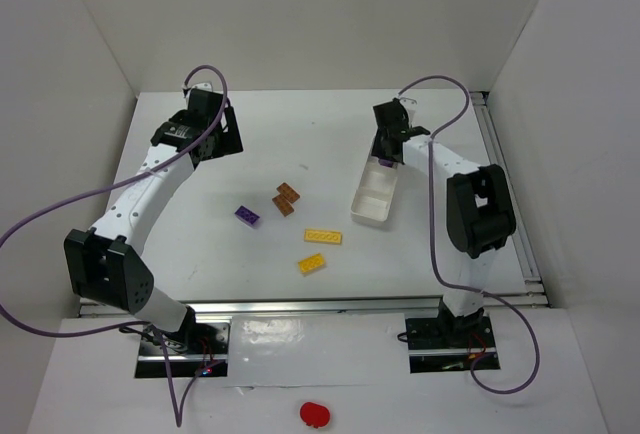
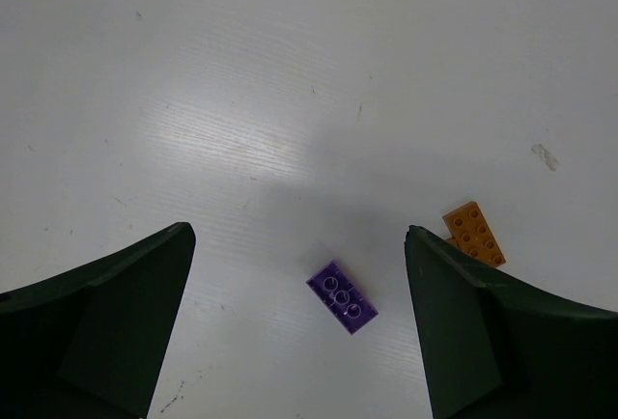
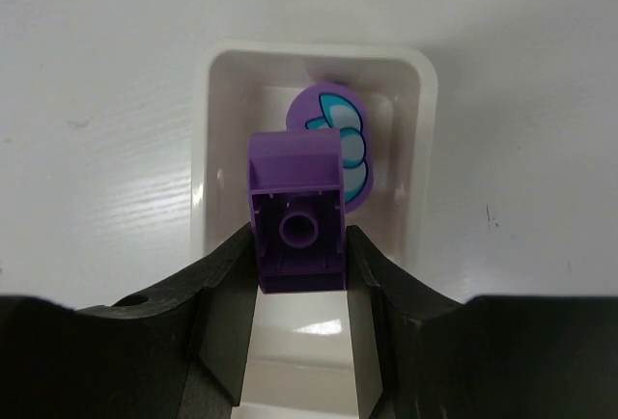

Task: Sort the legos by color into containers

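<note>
Right gripper [image 3: 299,245] first: my jaws are nearly closed, pinched on the two sides of a purple brick [image 3: 294,209]. Its hollow underside faces my wrist camera, and it sits squarely between the fingers. I'm holding it over the end compartment of the white tray [image 3: 208,149], the end farthest from my bases. A round purple piece [image 3: 333,110] with a blue and white mark lies in that compartment, partly hidden behind the brick. I can't tell whether the two touch.

Now the left gripper [image 2: 299,236]: jaws spread wide, nothing between them, hanging above the table [image 2: 290,71]. Below the gap lies a second purple brick [image 2: 343,296], hollow underside up and turned at an angle. An orange-brown pair [image 2: 475,233] sits just beside my right-hand finger from this view.

From above, two yellow bricks [image 1: 322,236] lie nearer my bases, apart from each other and left of the tray.
</note>
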Controlling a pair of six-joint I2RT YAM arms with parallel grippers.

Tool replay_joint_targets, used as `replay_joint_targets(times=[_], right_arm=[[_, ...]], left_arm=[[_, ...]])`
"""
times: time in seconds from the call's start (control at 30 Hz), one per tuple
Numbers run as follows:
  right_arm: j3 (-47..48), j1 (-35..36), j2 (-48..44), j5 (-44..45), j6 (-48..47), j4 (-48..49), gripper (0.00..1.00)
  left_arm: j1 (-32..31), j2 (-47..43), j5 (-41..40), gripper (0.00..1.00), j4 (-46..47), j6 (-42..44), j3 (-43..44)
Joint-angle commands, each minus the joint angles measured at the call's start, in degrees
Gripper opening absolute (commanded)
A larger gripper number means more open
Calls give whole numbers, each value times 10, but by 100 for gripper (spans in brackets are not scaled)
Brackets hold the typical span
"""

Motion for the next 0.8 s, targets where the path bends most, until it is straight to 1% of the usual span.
replay_joint_targets(times=[0.0,0.1,0.17,0.2,0.23,0.27,0.3,0.37,0.43,0.5,0.53,0.57,0.63,0.67,0.73,0.77], right_arm=[[55,-15,22,2,-5,24,40],[68,-20,43,-20,-5,34,40],[76,-20,58,-29,-11,34,43],[89,-20,63,-29,-11,34,47],[95,-20,70,-29,-11,34,53],[110,-20,84,-35,-11,13,68],[110,-20,84,-35,-11,7,73],[110,-14,75,-35,-11,7,78],[77,-9,52,-35,-11,27,78],[43,-9,19,-35,-11,46,73],[34,-9,11,-30,-11,46,62],[27,-9,-1,-30,-4,53,54],[20,-9,-1,-30,-4,53,43],[20,-9,-6,-30,-4,46,34],[20,-9,-20,-24,-4,46,34],[20,6,-28,-32,-12,46,34]], left_arm=[[3,-10,0,100,2,-6,9],[3,-5,0,100,2,-6,9],[3,0,0,100,2,-1,15],[3,0,0,100,2,-1,15],[3,0,0,100,2,-1,15],[3,0,0,100,-3,-1,21],[3,5,0,100,-3,-1,21],[3,5,0,100,-3,-1,21],[3,5,0,100,-3,-1,21],[3,5,0,100,-3,-1,21],[3,5,0,100,-3,-1,21],[3,5,6,100,-3,-1,21],[3,11,12,100,-3,-1,21],[3,11,12,100,-3,-1,26],[3,11,12,100,-3,-1,26],[3,11,12,100,-3,-1,26]])
